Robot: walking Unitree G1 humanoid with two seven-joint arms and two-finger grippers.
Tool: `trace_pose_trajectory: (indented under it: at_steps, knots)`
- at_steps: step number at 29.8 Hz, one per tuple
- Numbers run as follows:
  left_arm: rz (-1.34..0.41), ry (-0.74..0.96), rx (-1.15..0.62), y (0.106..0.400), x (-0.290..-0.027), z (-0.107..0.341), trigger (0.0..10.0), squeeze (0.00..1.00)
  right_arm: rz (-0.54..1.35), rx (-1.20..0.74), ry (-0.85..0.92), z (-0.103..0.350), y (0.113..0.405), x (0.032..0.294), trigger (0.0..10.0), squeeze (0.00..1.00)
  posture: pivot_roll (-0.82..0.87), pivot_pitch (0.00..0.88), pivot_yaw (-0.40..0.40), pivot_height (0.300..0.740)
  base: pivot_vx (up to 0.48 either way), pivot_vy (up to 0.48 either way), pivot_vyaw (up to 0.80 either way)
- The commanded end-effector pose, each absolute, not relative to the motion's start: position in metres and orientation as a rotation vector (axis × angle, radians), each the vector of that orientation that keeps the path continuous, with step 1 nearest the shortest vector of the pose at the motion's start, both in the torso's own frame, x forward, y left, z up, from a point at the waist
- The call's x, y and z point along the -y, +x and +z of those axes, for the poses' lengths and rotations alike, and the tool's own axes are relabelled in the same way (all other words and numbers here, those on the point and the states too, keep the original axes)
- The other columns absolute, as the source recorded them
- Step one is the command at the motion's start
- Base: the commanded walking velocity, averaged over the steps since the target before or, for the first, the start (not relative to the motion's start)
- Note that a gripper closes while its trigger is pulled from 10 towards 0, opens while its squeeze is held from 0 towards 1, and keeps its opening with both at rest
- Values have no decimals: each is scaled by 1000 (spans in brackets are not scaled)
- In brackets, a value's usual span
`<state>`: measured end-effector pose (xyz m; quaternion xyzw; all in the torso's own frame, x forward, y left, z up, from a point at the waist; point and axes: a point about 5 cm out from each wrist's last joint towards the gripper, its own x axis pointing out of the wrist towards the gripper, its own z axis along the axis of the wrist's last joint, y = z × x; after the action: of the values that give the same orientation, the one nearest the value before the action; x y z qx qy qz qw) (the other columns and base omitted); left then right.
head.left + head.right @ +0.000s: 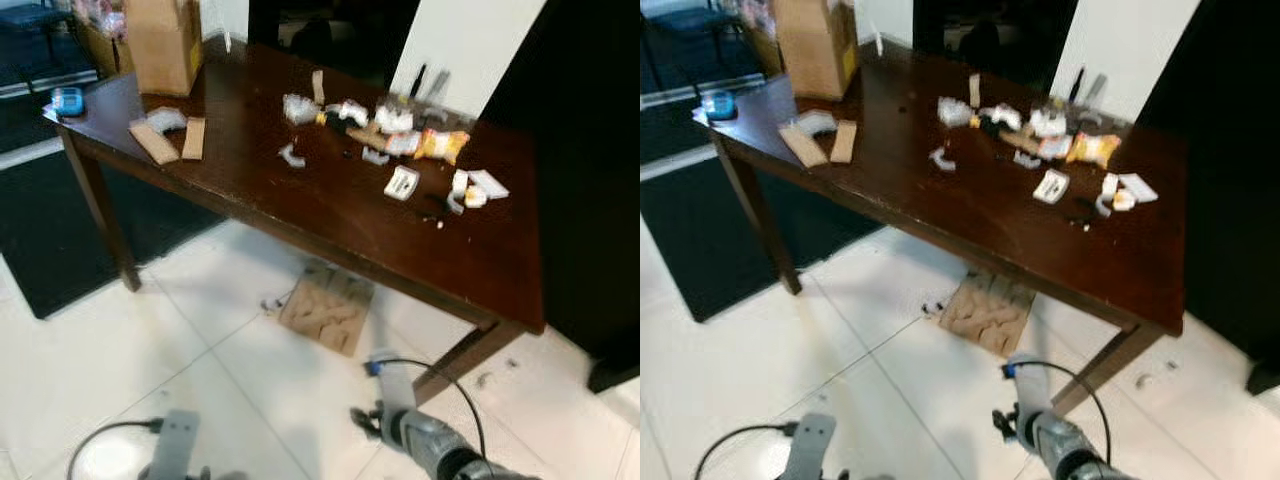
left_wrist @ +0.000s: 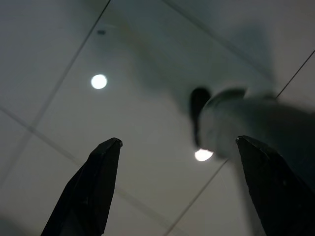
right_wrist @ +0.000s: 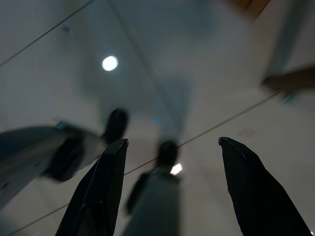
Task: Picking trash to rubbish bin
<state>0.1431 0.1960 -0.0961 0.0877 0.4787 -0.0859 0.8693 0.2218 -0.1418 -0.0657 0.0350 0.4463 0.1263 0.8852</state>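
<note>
Right gripper [image 3: 170, 147] (fingers spread) hangs low, trash [image 1: 400, 130] up on table [image 1: 300, 200].

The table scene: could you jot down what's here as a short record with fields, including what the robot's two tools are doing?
Surface: dark wooden table on a pale tiled floor
Trash: wrappers and scraps scattered toward the table's far right
Other items on the table: cardboard box at the far left, two flat cardboard strips near it, blue object at the left corner
Under the table: cardboard piece on the floor
Left tool: open, hanging low over the floor
Right tool: open, hanging low over the floor
</note>
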Motion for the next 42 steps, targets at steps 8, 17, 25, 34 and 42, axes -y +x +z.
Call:
trace_pose_trajectory:
  at_steps: [8, 17, 25, 34, 42]
  knots:
    - [-358, 341, -1152, 118, -200, -106, 10000, 0, 119, -940, 241, -73, 210, 147, 10000, 0, 61, 112, 112, 740, 0, 0, 0]
    - [-511, 466, -1063, 161, -178, -93, 10000, 0, 34, -944, 284, -82, 193, 154, 10000, 0, -116, 132, 154, 740, 0, 0, 0]
    - [-615, 486, -1011, 177, -148, -89, 10000, 0, -100, -892, 388, -83, 185, 175, 10000, 0, -218, 161, 149, 740, 0, 0, 0]
    - [-558, 348, -1037, 175, -137, -90, 10000, 0, -117, -902, 369, -84, 181, 189, 10000, 0, -207, 123, 79, 740, 0, 0, 0]
    - [-493, 277, -1056, 171, -141, -92, 10000, 0, -28, -922, 284, -81, 189, 182, 10000, 0, -138, 30, 52, 740, 0, 0, 0]
